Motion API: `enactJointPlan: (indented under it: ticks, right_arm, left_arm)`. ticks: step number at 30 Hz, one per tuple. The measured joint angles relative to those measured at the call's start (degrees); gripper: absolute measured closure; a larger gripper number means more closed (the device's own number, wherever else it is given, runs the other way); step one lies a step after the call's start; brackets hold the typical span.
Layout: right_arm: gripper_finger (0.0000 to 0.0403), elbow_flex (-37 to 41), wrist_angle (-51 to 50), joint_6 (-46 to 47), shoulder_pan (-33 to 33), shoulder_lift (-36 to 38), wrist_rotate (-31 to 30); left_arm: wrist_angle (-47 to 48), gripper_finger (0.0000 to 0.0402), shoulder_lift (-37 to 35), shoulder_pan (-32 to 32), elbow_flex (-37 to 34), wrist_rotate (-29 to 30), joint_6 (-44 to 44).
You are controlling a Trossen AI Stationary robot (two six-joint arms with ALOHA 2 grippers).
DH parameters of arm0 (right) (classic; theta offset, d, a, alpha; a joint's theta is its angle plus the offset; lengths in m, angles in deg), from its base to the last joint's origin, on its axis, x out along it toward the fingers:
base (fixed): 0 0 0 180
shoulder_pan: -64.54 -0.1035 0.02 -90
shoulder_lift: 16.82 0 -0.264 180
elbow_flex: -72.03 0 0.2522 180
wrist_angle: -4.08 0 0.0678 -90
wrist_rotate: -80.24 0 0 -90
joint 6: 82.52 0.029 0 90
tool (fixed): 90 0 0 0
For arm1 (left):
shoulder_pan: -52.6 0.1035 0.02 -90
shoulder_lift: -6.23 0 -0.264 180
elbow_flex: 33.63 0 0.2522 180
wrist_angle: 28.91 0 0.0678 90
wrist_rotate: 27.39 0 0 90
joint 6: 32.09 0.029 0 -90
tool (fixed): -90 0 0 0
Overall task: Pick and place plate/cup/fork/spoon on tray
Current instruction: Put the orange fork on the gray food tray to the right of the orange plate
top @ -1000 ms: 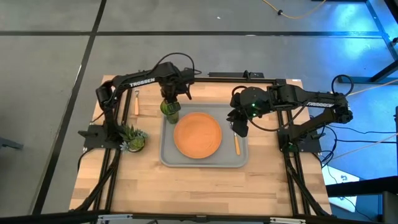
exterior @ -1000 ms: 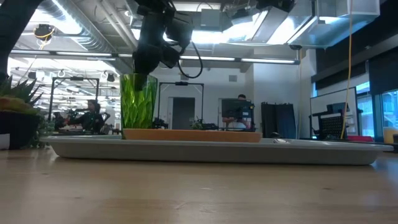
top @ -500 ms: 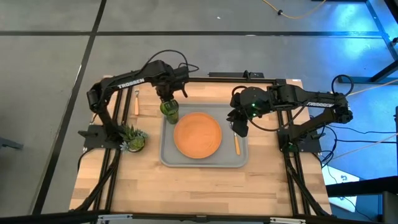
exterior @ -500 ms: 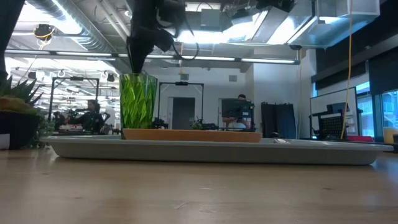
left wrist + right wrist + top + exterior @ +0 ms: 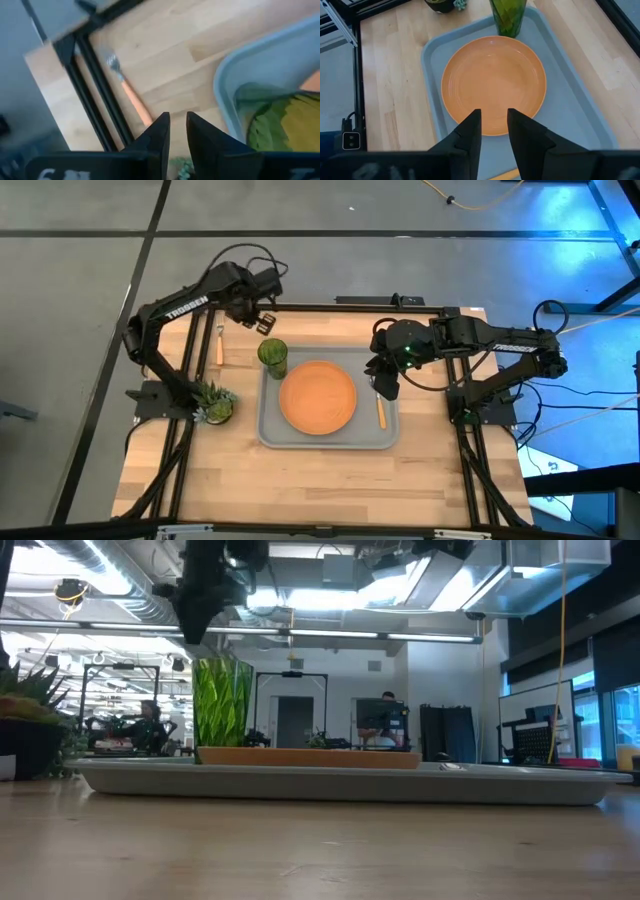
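The grey tray (image 5: 270, 430) lies mid-table. The orange plate (image 5: 317, 397) lies flat in its middle. The green cup (image 5: 272, 356) stands upright in the tray's far left corner, also seen in the low view (image 5: 222, 705). The spoon's orange handle (image 5: 380, 412) lies on the tray right of the plate; its bowl is hidden under my right gripper. The fork (image 5: 220, 345) lies on the table left of the tray, tines toward the far edge (image 5: 129, 90). My left gripper (image 5: 263, 322) is open and empty, above the table between fork and cup. My right gripper (image 5: 385, 387) is open and empty above the tray's right side.
A small potted plant (image 5: 213, 402) stands on the table left of the tray, near the left arm's base. The black frame rails (image 5: 390, 302) run along the table's far edge and sides. Bare wood lies toward the near edge.
My left gripper has risen off the cup and drawn back toward the table's far left corner. The cup stays upright in the tray's far left corner.
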Motion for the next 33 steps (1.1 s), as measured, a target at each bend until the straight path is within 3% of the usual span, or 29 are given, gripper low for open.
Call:
enactJointPlan:
  ticks: [10,17,33]
  right_arm:
    - [0.0304,0.0,0.0,-0.3,0.0,0.0,0.0]
    - [0.0304,0.0,0.0,-1.5,0.0,0.0,0.0]
    - [0.0304,0.0,0.0,1.7,0.0,0.0,0.0]
  left_arm:
    - [-1.8,0.0344,0.1,13.1,-10.4,0.2,-7.0]
    - [-14.9,0.0344,0.1,18.0,-18.9,-0.5,-2.8]
    - [-34.2,0.0344,0.2,26.6,-36.2,-4.2,-5.5]
